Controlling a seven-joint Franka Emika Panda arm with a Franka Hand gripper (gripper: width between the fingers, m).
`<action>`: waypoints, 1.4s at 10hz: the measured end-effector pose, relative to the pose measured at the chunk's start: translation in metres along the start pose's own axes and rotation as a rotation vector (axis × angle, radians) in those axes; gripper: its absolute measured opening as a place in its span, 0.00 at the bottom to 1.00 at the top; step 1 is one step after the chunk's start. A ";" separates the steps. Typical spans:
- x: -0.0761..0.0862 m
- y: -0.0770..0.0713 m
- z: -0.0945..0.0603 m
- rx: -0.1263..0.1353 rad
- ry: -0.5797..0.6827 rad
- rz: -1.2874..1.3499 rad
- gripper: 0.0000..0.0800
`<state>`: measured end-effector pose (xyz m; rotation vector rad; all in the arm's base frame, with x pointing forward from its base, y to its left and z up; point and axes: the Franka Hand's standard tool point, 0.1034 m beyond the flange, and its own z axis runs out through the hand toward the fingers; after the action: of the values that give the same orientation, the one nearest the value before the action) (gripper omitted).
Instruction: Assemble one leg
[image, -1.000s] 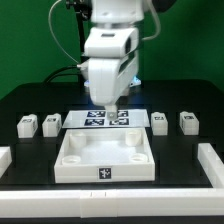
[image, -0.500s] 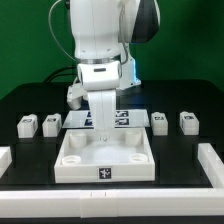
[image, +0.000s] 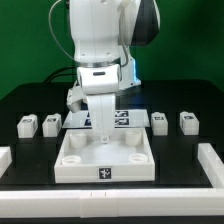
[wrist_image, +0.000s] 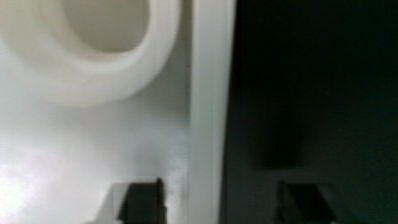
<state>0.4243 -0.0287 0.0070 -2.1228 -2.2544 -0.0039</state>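
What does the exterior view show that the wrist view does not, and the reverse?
Only the exterior view: four legs, two on either side of the marker board, and the whole tray. Only the wrist view: one round socket close up, and the open fingertips astride the tray's wall. Both: the tray, the black table, the gripper.

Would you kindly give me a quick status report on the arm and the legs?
Gripper open, empty, astride the tray wall. Leg and three alike lie loose, none picked up. Nothing blocks them.
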 end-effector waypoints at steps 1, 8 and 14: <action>0.000 0.000 0.000 0.000 0.000 0.000 0.23; -0.001 0.001 0.000 -0.004 -0.001 0.002 0.07; 0.039 0.052 -0.004 -0.031 0.016 0.014 0.07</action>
<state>0.4735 0.0128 0.0109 -2.1458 -2.2458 -0.0554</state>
